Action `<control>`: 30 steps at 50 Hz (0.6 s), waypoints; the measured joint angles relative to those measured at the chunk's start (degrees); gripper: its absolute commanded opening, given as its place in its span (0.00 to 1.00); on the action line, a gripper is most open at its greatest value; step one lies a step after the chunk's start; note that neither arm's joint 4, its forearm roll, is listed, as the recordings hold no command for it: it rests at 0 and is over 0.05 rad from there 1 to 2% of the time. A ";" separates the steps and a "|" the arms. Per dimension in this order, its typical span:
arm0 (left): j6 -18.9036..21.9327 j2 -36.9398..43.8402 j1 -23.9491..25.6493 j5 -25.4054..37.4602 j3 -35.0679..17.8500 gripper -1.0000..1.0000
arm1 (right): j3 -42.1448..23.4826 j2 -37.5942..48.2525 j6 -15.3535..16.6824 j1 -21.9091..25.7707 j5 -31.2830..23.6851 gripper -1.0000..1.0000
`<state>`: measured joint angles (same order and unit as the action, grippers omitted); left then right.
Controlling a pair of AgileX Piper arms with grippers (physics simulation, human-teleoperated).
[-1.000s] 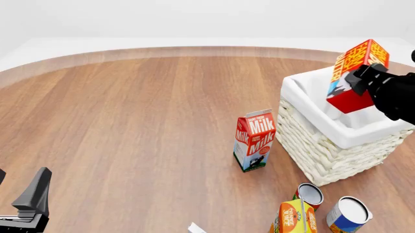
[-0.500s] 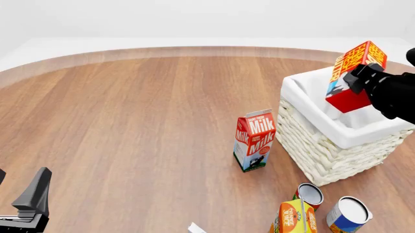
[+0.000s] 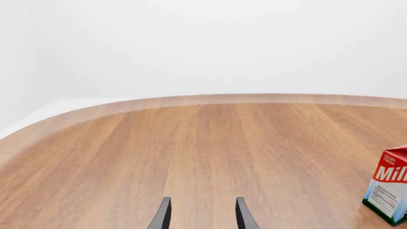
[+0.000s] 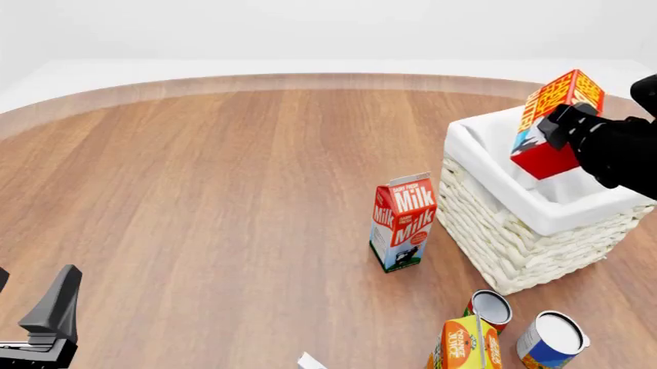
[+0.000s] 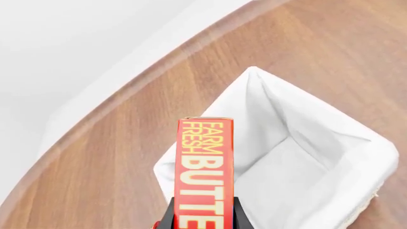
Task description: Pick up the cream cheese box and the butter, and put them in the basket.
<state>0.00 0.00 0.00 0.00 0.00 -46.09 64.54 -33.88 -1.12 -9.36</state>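
Observation:
My right gripper (image 4: 558,129) is shut on the butter (image 4: 547,121), a red and orange box. It holds the box tilted over the open top of the white wicker basket (image 4: 491,175). In the right wrist view the butter (image 5: 205,164) stands between the fingers (image 5: 169,218), with the basket's white lining (image 5: 270,112) below it. A white corner of the cream cheese box (image 4: 311,360) pokes in at the front edge of the table. My left gripper (image 4: 39,288) sits low at the front left, open and holding nothing. The left wrist view shows that gripper (image 3: 202,217) over bare wood.
A red Milk carton (image 4: 404,221) stands upright just left of the basket, and the left wrist view catches the carton (image 3: 389,191) too. In front of the basket are a small can (image 4: 491,309), a white-topped blue can (image 4: 552,338) and an orange-yellow carton (image 4: 464,344).
The right gripper and the butter have shifted slightly left and down over the basket. The left arm has not moved.

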 measured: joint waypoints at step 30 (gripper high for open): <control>0.00 0.00 0.00 0.00 0.00 1.00 | 0.00 1.00 0.20 -1.03 0.71 0.00</control>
<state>0.00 0.00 0.00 0.00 0.00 -46.09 65.53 -33.68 -2.15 -8.65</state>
